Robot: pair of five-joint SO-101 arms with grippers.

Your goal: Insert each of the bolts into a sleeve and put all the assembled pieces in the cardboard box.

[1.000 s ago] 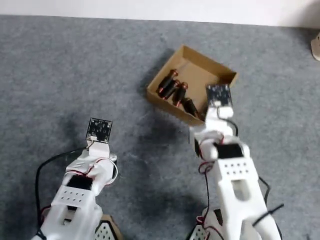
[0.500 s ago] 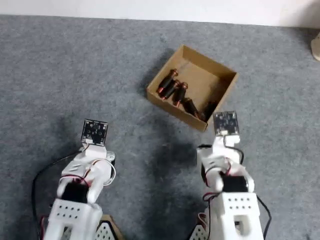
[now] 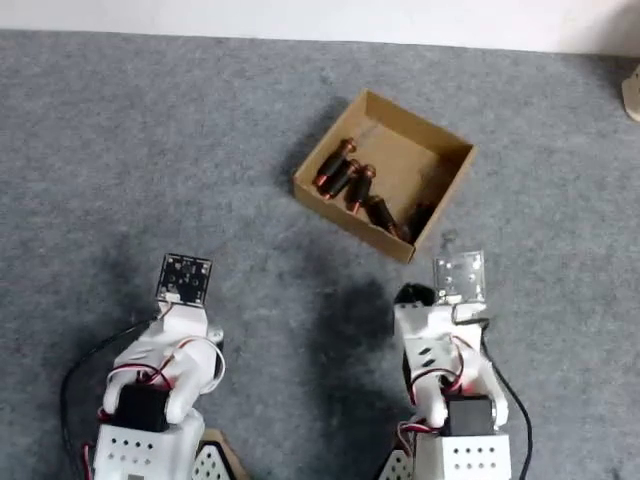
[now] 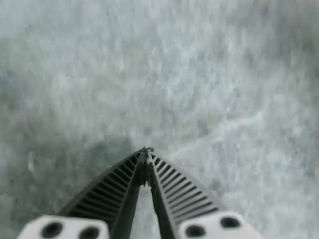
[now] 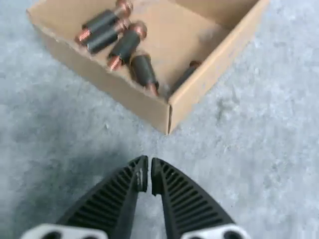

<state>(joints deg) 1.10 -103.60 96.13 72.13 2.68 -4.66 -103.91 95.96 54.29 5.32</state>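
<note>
The cardboard box (image 3: 440,145) sits on the grey carpet at the middle right, open on top. Several dark sleeves with copper bolts (image 3: 345,177) lie inside it along its near-left wall. In the right wrist view the same box (image 5: 109,84) lies ahead with the assembled pieces (image 5: 124,45) in it. My right gripper (image 5: 147,174) is shut and empty, just short of the box's near corner. My left gripper (image 4: 146,154) is shut and empty over bare carpet. In the high view the left arm (image 3: 165,370) is at the lower left and the right arm (image 3: 445,360) at the lower right.
Grey carpet (image 3: 150,150) spreads around the box on every side. A pale wall edge (image 3: 300,18) runs along the far side. A light object (image 3: 631,95) pokes in at the far right edge.
The right arm has drawn back from over the box's near edge toward the front. The left arm has also retreated a little toward the front.
</note>
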